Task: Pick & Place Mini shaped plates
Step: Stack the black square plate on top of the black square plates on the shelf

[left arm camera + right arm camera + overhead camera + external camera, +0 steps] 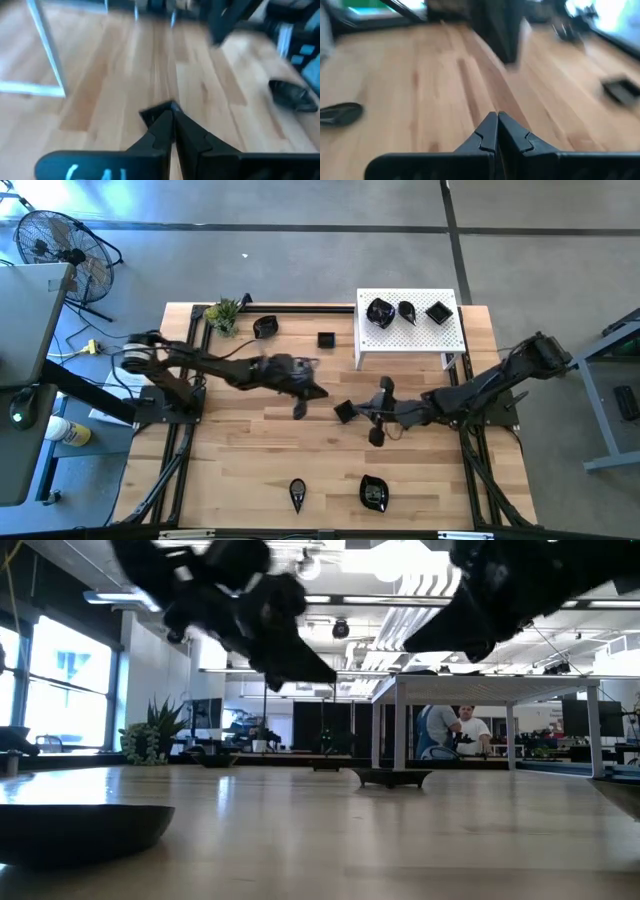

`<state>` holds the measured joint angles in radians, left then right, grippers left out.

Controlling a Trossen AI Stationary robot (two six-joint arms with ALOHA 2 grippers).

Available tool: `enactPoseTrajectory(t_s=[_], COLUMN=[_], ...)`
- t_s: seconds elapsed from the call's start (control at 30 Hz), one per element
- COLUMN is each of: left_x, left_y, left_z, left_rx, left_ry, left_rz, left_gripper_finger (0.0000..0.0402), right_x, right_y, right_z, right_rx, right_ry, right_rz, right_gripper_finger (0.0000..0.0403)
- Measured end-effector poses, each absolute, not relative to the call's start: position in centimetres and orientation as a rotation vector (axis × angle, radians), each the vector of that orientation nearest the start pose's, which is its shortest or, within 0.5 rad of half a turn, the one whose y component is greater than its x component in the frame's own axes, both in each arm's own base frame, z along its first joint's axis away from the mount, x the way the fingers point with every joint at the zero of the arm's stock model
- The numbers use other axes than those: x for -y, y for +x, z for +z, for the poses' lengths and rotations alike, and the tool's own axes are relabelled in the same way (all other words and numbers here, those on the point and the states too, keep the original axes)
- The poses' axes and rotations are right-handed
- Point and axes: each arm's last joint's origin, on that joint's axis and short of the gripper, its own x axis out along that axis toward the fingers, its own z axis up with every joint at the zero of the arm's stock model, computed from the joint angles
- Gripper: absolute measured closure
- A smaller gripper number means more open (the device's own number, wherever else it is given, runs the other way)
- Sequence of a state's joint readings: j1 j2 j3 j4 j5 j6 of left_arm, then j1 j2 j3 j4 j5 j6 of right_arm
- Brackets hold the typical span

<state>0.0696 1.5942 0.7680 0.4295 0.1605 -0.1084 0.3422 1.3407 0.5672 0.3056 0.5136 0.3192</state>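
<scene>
Small glossy black plates lie about the wooden table: one square (343,411) at the middle, two at the far side (265,327) (326,339), two near the front edge (297,492) (372,493). Three more (407,310) sit on the white perforated platform (400,340). My left gripper (318,391) hangs above the table's middle, shut, with a small dark plate showing beyond its fingertips. My right gripper (365,416) is shut and holds nothing, just right of the square plate and above the table. My left gripper holds nothing. The fingers slant down toward the table's right side. The square plate lies on the table; its shape is mostly hidden behind the fingers.
A small green plant (224,313) stands at the far left corner. The platform's legs (358,360) stand at the far right. Black frame rails run along the table's sides. The two arms' ends are close together at the middle. People sit in the room beyond the table (450,730).
</scene>
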Motion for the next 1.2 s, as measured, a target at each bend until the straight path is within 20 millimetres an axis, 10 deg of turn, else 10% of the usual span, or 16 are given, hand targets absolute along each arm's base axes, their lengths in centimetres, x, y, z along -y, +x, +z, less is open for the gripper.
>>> enactPoseTrajectory(t_s=[0.23, 0.43, 0.8, 1.2], left_x=[-1.7, -1.6, -1.6, -1.7], left_y=[27.4, 25.1, 24.7, 24.7], left_z=[17.7, 15.6, 15.1, 15.0], left_rx=[-0.019, -0.039, -0.058, -0.068], left_ry=[-0.114, -0.105, -0.079, -0.063], left_rz=[-0.053, -0.005, 0.009, 0.026], left_gripper_finger=[0.0398, 0.0397, 0.0396, 0.0396], right_x=[-6.5, -6.5, -5.1, -5.1], right_y=[26.8, 30.3, 36.2, 37.5], right_z=[21.7, 21.0, 17.4, 14.2], right_rx=[-0.609, -0.754, -0.975, -1.098], right_ry=[0.343, 0.501, 0.607, 0.598], right_rz=[-0.408, -0.471, -0.59, -0.61], right_gripper_finger=[0.0391, 0.0333, 0.0299, 0.0309])
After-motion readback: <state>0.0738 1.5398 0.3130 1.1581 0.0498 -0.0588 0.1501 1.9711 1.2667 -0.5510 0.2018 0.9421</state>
